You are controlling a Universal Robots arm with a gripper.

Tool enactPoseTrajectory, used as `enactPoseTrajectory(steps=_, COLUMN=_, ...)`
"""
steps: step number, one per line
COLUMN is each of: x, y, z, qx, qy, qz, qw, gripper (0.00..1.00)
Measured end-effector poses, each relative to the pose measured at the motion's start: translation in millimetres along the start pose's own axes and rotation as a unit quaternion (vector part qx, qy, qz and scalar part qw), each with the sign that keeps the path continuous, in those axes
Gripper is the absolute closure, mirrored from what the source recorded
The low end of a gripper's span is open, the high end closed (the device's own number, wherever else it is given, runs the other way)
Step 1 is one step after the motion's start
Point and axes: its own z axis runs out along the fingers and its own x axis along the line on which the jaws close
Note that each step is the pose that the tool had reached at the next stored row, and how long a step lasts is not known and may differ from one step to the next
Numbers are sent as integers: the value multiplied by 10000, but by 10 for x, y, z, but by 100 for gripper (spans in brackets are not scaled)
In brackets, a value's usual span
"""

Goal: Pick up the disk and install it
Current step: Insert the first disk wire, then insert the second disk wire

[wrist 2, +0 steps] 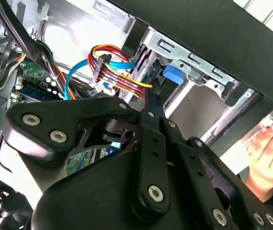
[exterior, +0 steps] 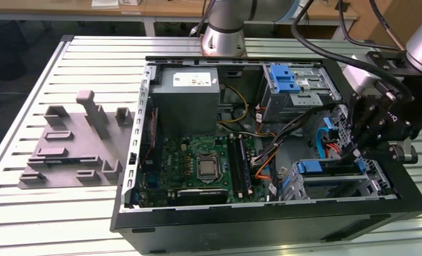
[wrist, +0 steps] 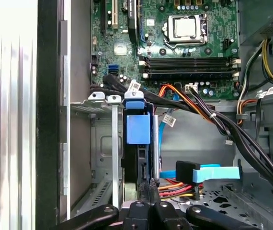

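Observation:
The disk point(wrist: 137, 128), a dark drive in a blue plastic carrier, stands on edge in a slot of the metal drive cage point(wrist: 102, 100) at the case's front corner. In the exterior view its blue carrier point(exterior: 326, 167) shows in the cage at the exterior view's lower right. My gripper point(wrist: 150, 186) has its two thin fingers pressed together, shut, with the tips at the disk's near end. I cannot tell whether they touch it. In the second wrist view the gripper point(wrist 2: 149, 101) points into the cage towards the blue carrier point(wrist 2: 173, 74).
The open black computer case point(exterior: 261, 226) lies on a slatted table. Bundled cables point(wrist: 208, 115) run beside the cage, and a blue cable plug point(wrist: 208, 173) sits close by. A grey fixture point(exterior: 76, 144) stands outside the case. A person's hand point(wrist 2: 266, 153) rests beside the case.

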Motion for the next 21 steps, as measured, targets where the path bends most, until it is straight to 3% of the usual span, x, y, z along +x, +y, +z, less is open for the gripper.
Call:
enactPoseTrajectory(steps=4, x=2, y=55, z=-2, qx=6, qy=-1, qz=0, qw=10000, gripper=89)
enactPoseTrajectory(steps=21, x=2, y=78, z=-3, qx=6, qy=1, qz=1, qw=10000, gripper=89)
